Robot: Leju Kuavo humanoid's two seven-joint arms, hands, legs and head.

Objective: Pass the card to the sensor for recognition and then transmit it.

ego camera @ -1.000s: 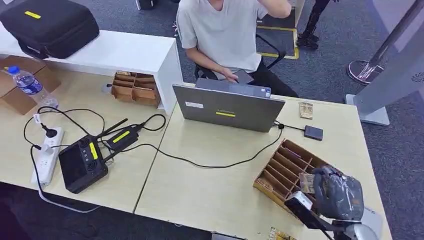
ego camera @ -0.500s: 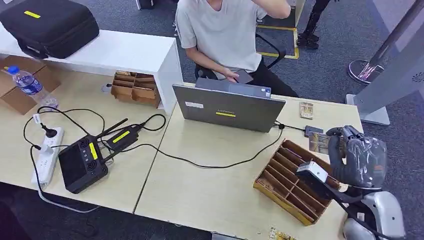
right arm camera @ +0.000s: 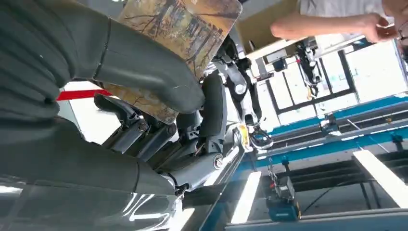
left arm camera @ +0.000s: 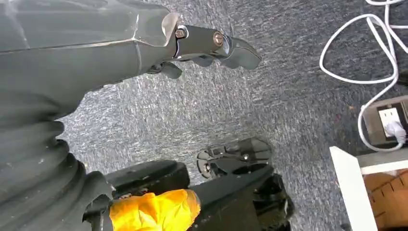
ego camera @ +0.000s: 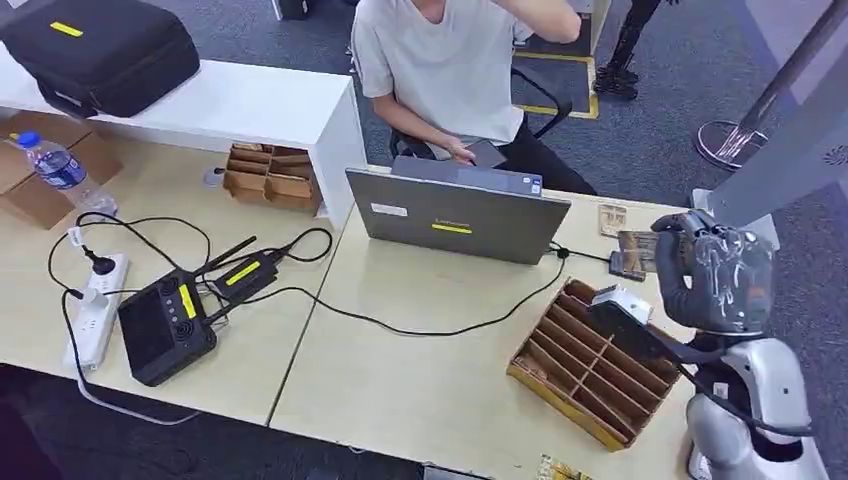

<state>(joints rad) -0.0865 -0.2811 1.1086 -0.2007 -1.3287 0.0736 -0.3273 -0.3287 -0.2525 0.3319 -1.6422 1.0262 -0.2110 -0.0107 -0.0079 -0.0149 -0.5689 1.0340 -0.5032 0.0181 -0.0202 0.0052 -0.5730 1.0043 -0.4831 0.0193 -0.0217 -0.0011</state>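
the right hand [ego camera: 712, 272] held the card [ego camera: 636, 251] above the small dark sensor [ego camera: 622, 266] at the desk's far right. the left hand [left arm camera: 159, 43] hung over carpet, holding nothing, fingers slightly curled.

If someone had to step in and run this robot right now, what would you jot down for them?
Right hand: raised over the right end of the table, holding the picture-printed card between thumb and fingers; the right wrist view confirms the grip.
Left hand: hangs over the carpet, holding nothing.
The small dark sensor lies on the table under the card, cabled towards the laptop. The slotted wooden card box sits beside the right arm. A second card lies past the sensor.
Done: card taken up and brought over the sensor.
Left: confirm the reading, then pass the card on.
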